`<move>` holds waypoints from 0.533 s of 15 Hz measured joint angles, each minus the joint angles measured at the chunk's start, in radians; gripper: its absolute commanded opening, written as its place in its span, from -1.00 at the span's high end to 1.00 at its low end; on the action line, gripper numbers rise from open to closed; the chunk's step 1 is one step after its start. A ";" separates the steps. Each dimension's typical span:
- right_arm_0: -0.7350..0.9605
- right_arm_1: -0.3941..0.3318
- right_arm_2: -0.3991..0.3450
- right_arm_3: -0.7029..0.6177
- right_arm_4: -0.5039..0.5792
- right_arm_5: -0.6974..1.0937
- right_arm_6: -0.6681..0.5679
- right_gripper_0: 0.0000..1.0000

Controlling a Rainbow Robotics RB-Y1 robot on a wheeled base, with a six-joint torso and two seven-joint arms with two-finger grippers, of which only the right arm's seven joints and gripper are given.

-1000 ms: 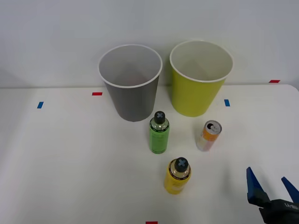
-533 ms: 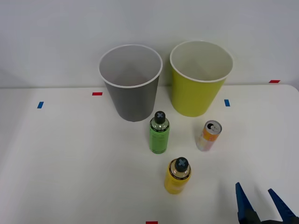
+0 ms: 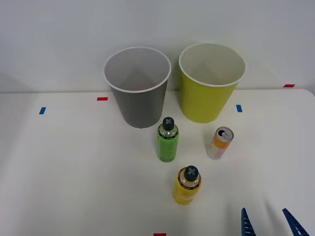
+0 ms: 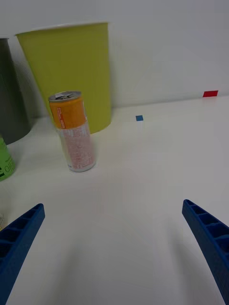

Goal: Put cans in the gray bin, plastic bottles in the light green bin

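The slim orange-and-white metal can (image 3: 219,143) stands upright on the white worktop (image 3: 74,167), its long axis vertical and its silver top with the pull-tab opening facing up. In the wrist view the can (image 4: 72,132) shows an orange upper band and a pale, finely printed lower half; vertical white lettering runs along the orange part but is too small to read. It stands just in front of the tall tapered yellow-green bin (image 3: 210,83), near it but apart.

The bright green stubby plastic bottle (image 3: 168,140) stands upright between the can and the tall tapered gray bin (image 3: 138,87), its dark cap marked with a pale x pointing up. The yellow stubby plastic bottle (image 3: 187,185) stands upright nearer the robot, with the same x-marked dark cap. At the edge of the wrist view a sliver of the green bottle (image 4: 5,161) carries dark lettering, cut off and unreadable.

Both bins stand side by side at the back of the worktop, mouths up, with white rims and smooth pale insides; the gray one is on the robot's left of the yellow-green one. Small red and blue tape marks (image 3: 102,99) dot the matte worktop.

The right tool (image 3: 269,221) hovers over the near right edge of the worktop, its blue ribbed fingers (image 4: 19,238) spread wide and holding nothing, well apart from the can.
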 measured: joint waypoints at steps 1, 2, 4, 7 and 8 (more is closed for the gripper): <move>0.005 -0.001 0.019 0.012 -0.065 -0.024 0.100 -1.00; 0.011 -0.002 0.041 0.021 -0.128 -0.048 0.184 -1.00; 0.028 -0.007 0.094 0.032 -0.259 -0.097 0.340 -1.00; 0.055 -0.016 0.152 0.036 -0.377 -0.147 0.518 -1.00; 0.059 -0.019 0.160 0.037 -0.386 -0.151 0.549 -1.00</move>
